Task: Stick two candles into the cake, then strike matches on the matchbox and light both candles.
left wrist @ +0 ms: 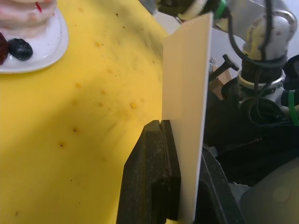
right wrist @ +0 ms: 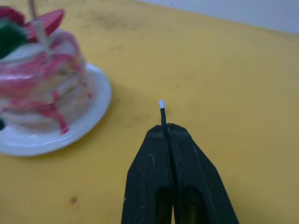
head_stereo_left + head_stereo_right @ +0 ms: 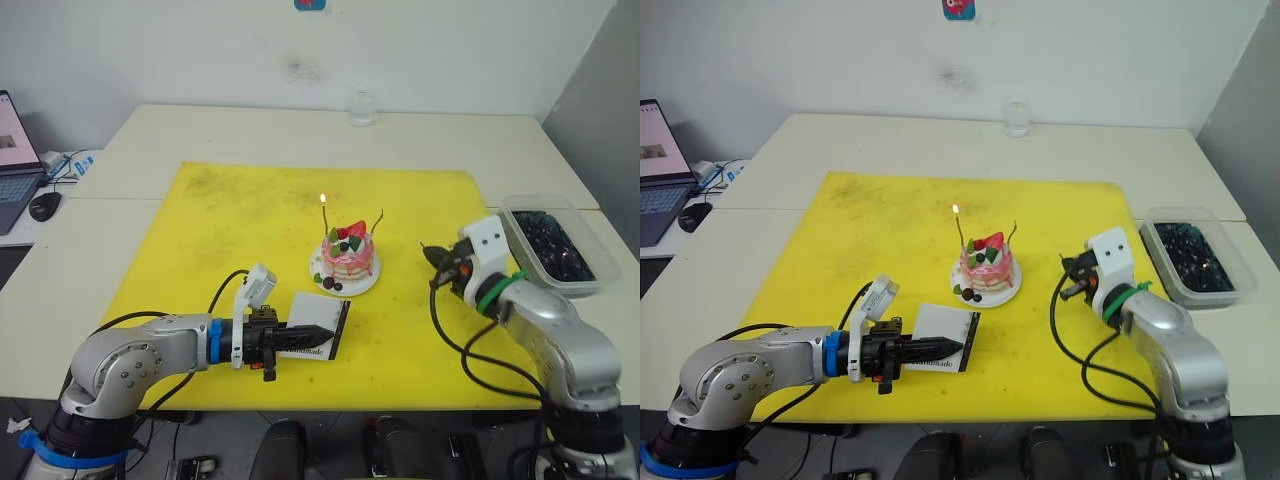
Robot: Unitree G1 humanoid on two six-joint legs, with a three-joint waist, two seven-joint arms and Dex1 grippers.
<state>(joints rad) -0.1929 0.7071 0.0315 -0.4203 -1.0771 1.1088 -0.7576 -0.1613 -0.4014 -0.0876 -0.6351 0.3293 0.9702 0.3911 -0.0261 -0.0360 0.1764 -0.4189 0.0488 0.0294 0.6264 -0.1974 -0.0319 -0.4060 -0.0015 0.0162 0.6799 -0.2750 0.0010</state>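
partly hidden black lettering on white matchbox (image 3: 944,350), not readable

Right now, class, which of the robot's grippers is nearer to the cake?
Right. The right gripper, pinching a match, sits just beside the cake; the left gripper holds the matchbox in front of it.

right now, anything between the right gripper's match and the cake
Nothing: bare yellow mat separates the match in the right gripper from the cake, per the right wrist view.

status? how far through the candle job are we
Done: both candles stand in the cake; the left candle burns. In hand: left gripper clamps the matchbox, right gripper pinches an unlit match. Left: strike it, light the right candle.
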